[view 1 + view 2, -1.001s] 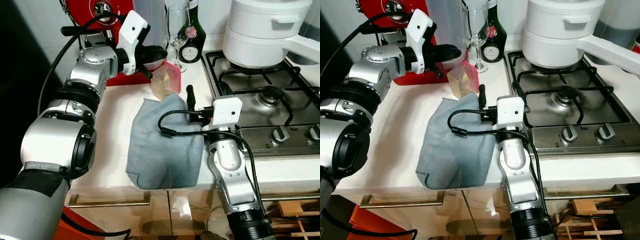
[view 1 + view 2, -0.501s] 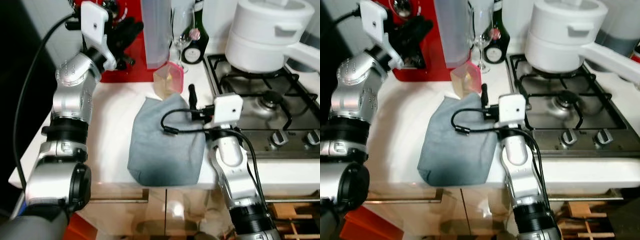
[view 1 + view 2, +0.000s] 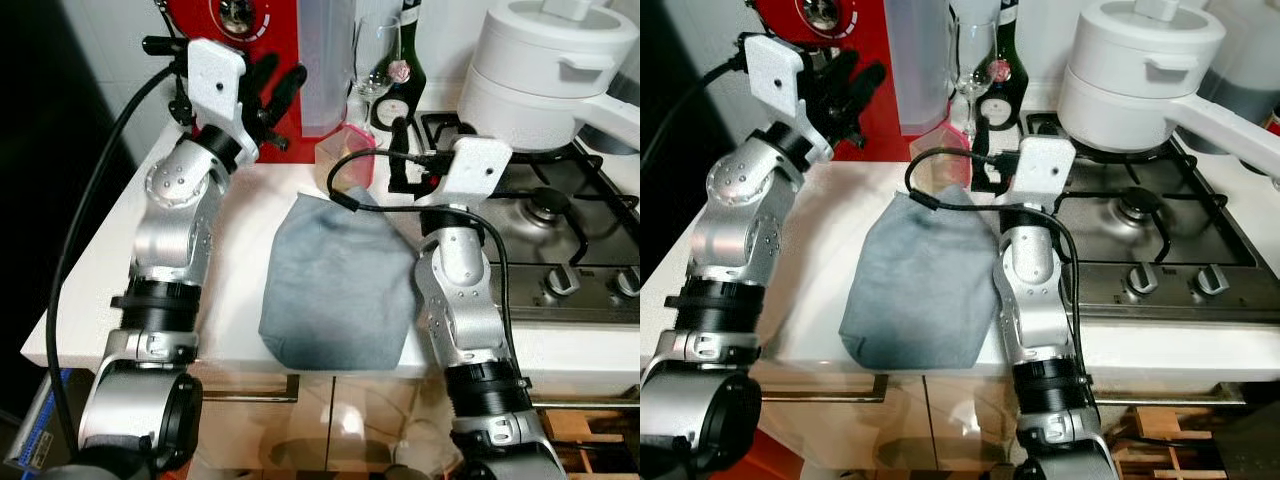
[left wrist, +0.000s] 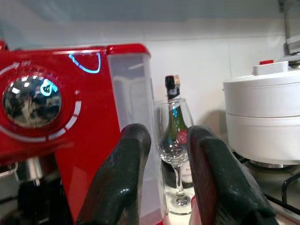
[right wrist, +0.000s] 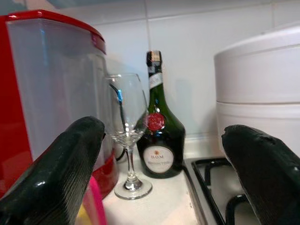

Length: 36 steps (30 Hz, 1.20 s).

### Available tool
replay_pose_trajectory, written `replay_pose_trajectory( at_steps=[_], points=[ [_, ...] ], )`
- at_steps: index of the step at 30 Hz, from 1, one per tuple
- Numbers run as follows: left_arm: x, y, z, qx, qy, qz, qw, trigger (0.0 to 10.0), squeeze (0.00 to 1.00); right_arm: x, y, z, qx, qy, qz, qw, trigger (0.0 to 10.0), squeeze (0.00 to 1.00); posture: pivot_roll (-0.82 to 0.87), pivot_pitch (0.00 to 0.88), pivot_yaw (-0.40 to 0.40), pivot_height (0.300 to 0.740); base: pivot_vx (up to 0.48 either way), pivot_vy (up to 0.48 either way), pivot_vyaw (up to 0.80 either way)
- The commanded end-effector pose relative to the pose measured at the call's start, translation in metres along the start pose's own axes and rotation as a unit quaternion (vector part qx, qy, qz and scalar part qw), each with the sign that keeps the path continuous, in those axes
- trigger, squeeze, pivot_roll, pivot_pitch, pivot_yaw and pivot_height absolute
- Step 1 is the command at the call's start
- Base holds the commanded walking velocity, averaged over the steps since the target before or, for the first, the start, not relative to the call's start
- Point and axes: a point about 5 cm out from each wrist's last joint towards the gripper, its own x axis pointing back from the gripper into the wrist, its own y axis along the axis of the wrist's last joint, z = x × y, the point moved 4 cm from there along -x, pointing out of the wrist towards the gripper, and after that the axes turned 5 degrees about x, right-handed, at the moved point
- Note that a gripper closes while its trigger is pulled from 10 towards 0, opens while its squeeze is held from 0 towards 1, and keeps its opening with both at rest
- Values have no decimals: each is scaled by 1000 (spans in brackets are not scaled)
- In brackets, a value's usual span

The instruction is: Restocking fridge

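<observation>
A clear tub with a pink lid [image 3: 347, 168] stands on the white counter [image 3: 235, 235] behind a crumpled grey cloth [image 3: 335, 280]. My left gripper [image 3: 283, 72] is raised in front of the red coffee machine [image 3: 250, 20], to the left of the tub and apart from it, open and empty; its fingers [image 4: 119, 187] frame the wine glass [image 4: 174, 140]. My right gripper [image 5: 164, 131] hovers over the cloth's far edge just right of the tub, open wide, nothing between its fingers [image 5: 56, 183]. The tub's pink edge [image 5: 93, 206] sits beside one finger.
A wine glass [image 3: 376, 60] and a dark green bottle [image 3: 408, 70] stand at the back wall, beside the machine's clear water tank [image 3: 325, 60]. A large white pot [image 3: 550, 70] sits on the gas hob [image 3: 560, 220] to the right. The counter drops off at the left.
My left gripper has drawn back from the tub to in front of the red machine. My right arm has lifted off the cloth, its gripper now beside the tub. The camera shifted.
</observation>
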Motion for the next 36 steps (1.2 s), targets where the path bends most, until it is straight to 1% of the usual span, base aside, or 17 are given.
replay_pose_trajectory(
  at_steps=[1,6,12,15,16,17,18,19,24,30,33,35,36],
  points=[
    [0,8,3,3,7,-9,1000,10000,0,-5,6,4,-6,3,-12,1000,10000,1000,-74,0,33,740,0,450,0],
    [1,8,-1,-13,6,-3,1000,10000,0,-8,6,10,-4,16,-9,1000,10000,1000,-70,0,29,740,0,451,0],
    [2,7,-6,-19,4,-1,1000,10000,0,-10,6,15,-10,26,-11,1000,10000,1000,-70,0,23,740,0,450,0],
    [1,10,-9,-29,-3,-8,1000,10000,0,-13,2,14,-20,17,8,1000,10000,1000,-71,0,24,740,0,154,0],
    [0,10,-10,-32,-3,-7,999,10000,0,-14,0,14,-25,11,17,999,10000,902,-72,0,25,740,0,0,0],
    [0,9,-10,-36,-3,-5,999,10000,0,-17,-4,10,-25,-8,35,999,10000,0,-73,0,27,740,0,0,0],
    [-1,7,-10,-45,1,2,999,10000,0,-23,-9,4,-21,-32,57,998,10000,0,-74,0,28,740,0,0,0],
    [-1,6,-11,-49,1,4,999,10000,0,-25,-10,3,-17,-37,61,997,10000,0,-74,0,28,740,0,0,0],
    [0,6,-12,-52,2,2,999,10000,0,-30,-7,1,-8,-42,52,998,10000,0,-65,0,22,740,0,0,0],
    [1,3,-11,-49,8,7,999,10000,0,-30,-5,1,-3,-41,41,998,10000,0,-61,0,19,740,0,0,0],
    [1,2,-11,-55,5,10,998,10000,0,-28,-6,2,8,-36,42,998,10000,0,-62,0,20,740,0,0,-654],
    [0,1,-12,-57,4,10,998,10000,0,-25,-6,1,29,-32,36,998,10000,0,-67,0,24,740,0,0,-731],
    [0,1,-12,-57,4,10,998,10000,0,-25,-6,1,29,-32,36,998,10000,0,-67,0,24,740,0,0,-731]
  ],
)
